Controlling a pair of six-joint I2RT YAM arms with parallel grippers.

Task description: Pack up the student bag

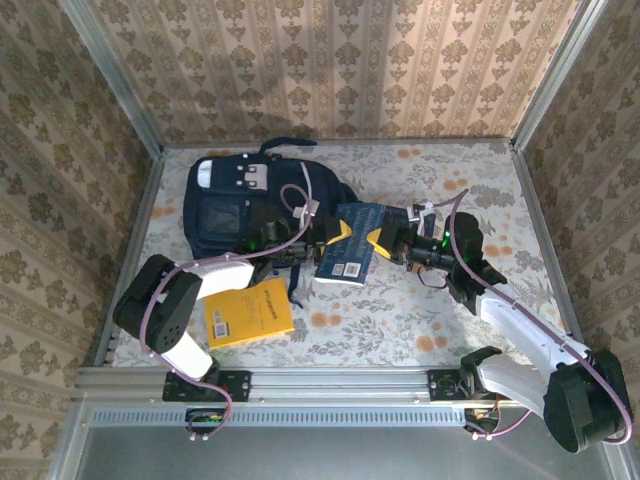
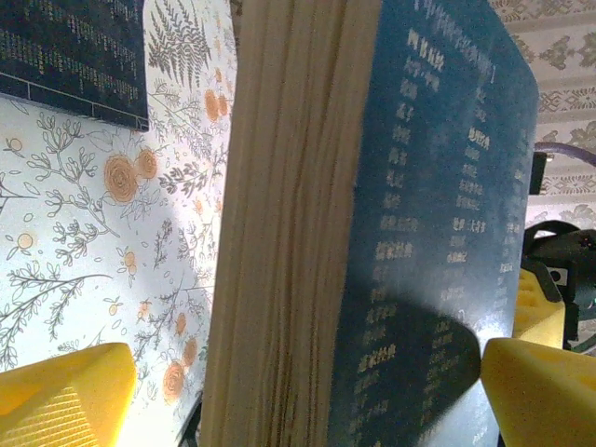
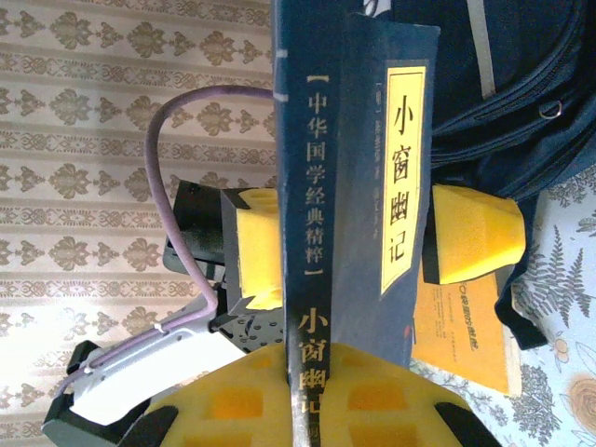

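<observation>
jaws of left gripper [image 1: 335, 232] spread wide, blue book [image 1: 348, 252] straddled, not pinched. right gripper [image 1: 382, 240] clamped tight on same book. student bag [image 1: 225, 215] seen just beyond left jaws. early days, judged: blue book not yet packed, yellow book [image 1: 248, 312] lying behind left jaws.

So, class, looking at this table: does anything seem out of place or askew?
Yes. The blue book is held on edge by the shut right gripper, with the open left gripper straddling it, rather than lying flat. The yellow book lies loose on the table, outside the student bag. Nothing looks spilled or damaged.
</observation>
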